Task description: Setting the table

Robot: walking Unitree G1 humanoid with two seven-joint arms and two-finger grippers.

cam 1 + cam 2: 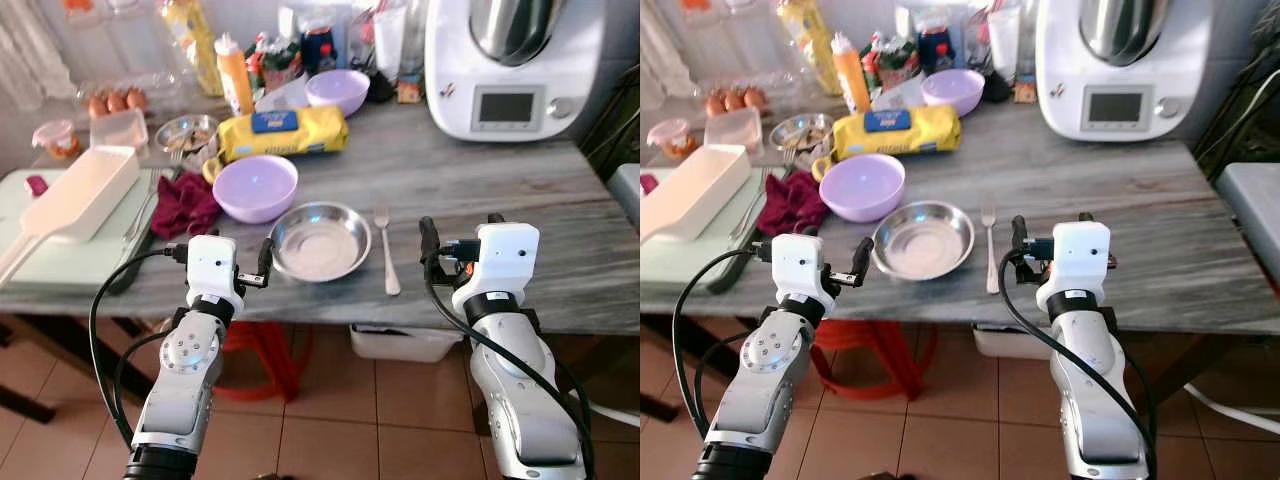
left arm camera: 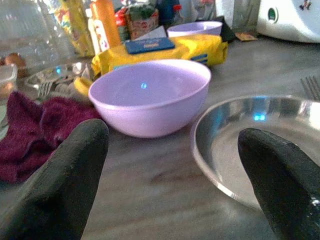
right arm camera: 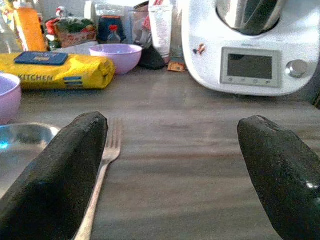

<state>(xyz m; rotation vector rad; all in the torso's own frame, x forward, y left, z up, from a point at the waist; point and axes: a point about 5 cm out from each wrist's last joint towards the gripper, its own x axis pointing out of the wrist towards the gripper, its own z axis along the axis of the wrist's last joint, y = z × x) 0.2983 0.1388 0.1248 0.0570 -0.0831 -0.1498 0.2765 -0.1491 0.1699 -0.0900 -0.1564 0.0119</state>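
One word, "KITCHEN", read on the yellow plastic packet (image 3: 57,72) in the right wrist view. Both the left gripper (image 1: 225,268) and right gripper (image 1: 460,240) hovered with fingers spread, empty, at the grey tabletop (image 1: 480,180) edge, flanking the round steel plate (image 1: 320,241) and steel fork (image 1: 386,250).

On my tabletop (image 1: 500,190) the steel dish (image 1: 320,240) sits at the near edge, with the fork (image 1: 386,250) just to its right. The bowl (image 1: 255,187) lies behind and left of the dish, a cloth (image 1: 185,203) to its left, and the packet (image 1: 283,132) behind it.
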